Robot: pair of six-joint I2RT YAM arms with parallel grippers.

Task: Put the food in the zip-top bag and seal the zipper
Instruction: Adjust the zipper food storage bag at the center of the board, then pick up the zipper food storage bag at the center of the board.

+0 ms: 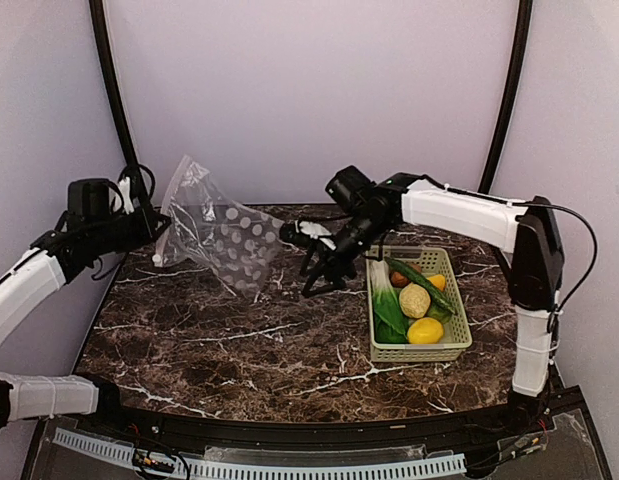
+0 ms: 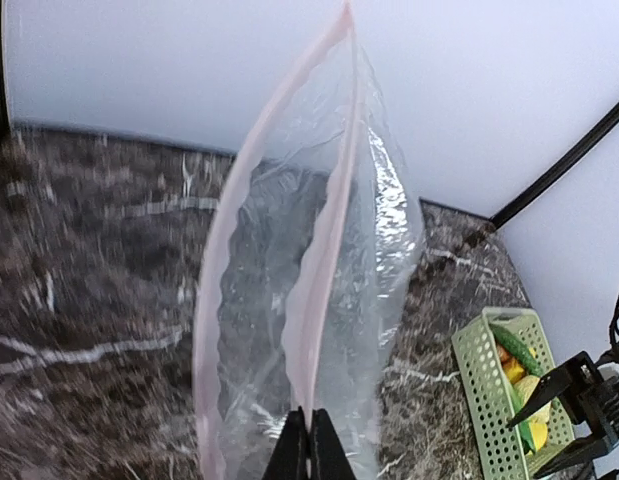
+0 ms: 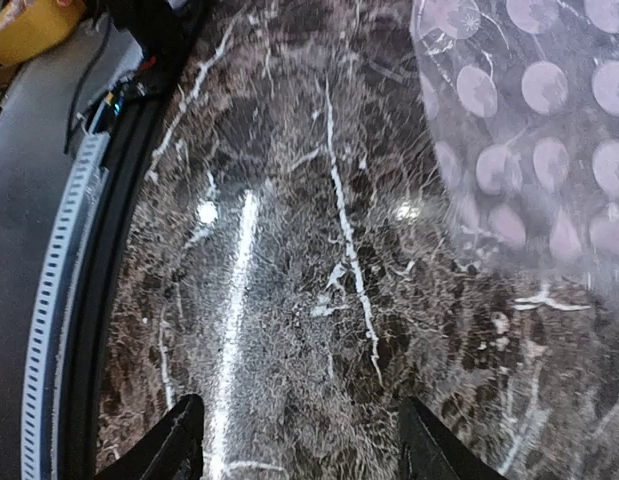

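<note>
The counter (image 1: pixel 239 340) is dark brown marble with thin white veins running across it, and its near edge curves behind a black rim (image 1: pixel 289 425). Below that rim runs a white slotted strip (image 1: pixel 259 466), with a grey surface (image 3: pixel 19 200) beside it. A plain pale lilac back wall (image 1: pixel 309 90) stands just behind the counter, flanked by side panels of the same colour on the left (image 1: pixel 39 100) and right (image 1: pixel 579 100). Two black curved poles (image 1: pixel 111 90) (image 1: pixel 507 100) rise along the joins between the panels. Light is soft and even; overhead lamps show only as a long white streak (image 3: pixel 234 300) and small bright spots on the polished stone.
</note>
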